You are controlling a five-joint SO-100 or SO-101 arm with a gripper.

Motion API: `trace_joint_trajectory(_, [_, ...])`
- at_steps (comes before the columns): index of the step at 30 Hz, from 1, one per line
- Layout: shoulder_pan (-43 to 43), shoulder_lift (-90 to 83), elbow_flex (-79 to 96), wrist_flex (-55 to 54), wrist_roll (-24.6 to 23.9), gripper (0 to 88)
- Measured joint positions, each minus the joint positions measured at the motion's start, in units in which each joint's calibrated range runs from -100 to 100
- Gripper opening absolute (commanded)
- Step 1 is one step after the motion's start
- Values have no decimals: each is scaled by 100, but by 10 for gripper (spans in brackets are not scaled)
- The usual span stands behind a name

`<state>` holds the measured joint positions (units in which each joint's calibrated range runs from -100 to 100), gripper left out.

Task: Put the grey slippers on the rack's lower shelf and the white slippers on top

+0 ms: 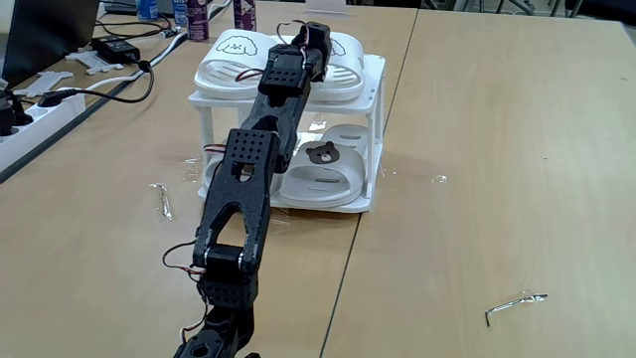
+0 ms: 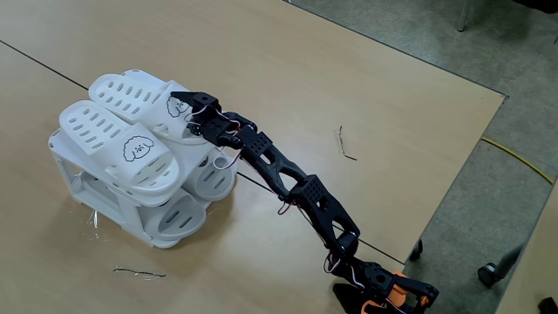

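The white rack (image 1: 375, 129) (image 2: 65, 166) stands mid-table. Both white slippers lie flat on its top, dog faces showing: one (image 1: 231, 60) (image 2: 122, 144) in full, the other (image 1: 343, 62) (image 2: 131, 92) partly behind my arm. The grey slippers sit on the lower shelf. One shows its bear face (image 1: 323, 169); the other (image 1: 214, 171) is mostly hidden by the arm. Their ends poke out of the rack (image 2: 214, 179) in a fixed view. My gripper (image 1: 308, 42) (image 2: 187, 112) is at the strap of the second white slipper. Whether its jaws hold the strap is unclear.
A power strip (image 1: 40, 104), cables and bottles (image 1: 199, 15) crowd the table's back left. Bent wire scraps (image 1: 517, 303) (image 1: 164, 199) (image 2: 346, 144) lie on the wood. The table edge (image 2: 453, 166) drops to the floor behind the arm's base (image 2: 384, 292).
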<state>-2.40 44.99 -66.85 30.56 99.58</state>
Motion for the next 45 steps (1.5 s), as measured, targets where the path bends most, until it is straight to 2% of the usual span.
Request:
trace_joint_trajectory(14, [127,-1039,1707,-94,0,279])
trace_joint_trajectory(20, [105,-2235,3199,-94,0,275])
trace_joint_trajectory(28, [105,-4445,5544,-94,0,51])
trace_joint_trajectory(33, [105,-5889,6568,-180,0,20])
trace_joint_trajectory(38, [112,-7340,8059,-2129,0,19])
trace_joint_trajectory(45, [105,-9542,12390,-5957,0,18])
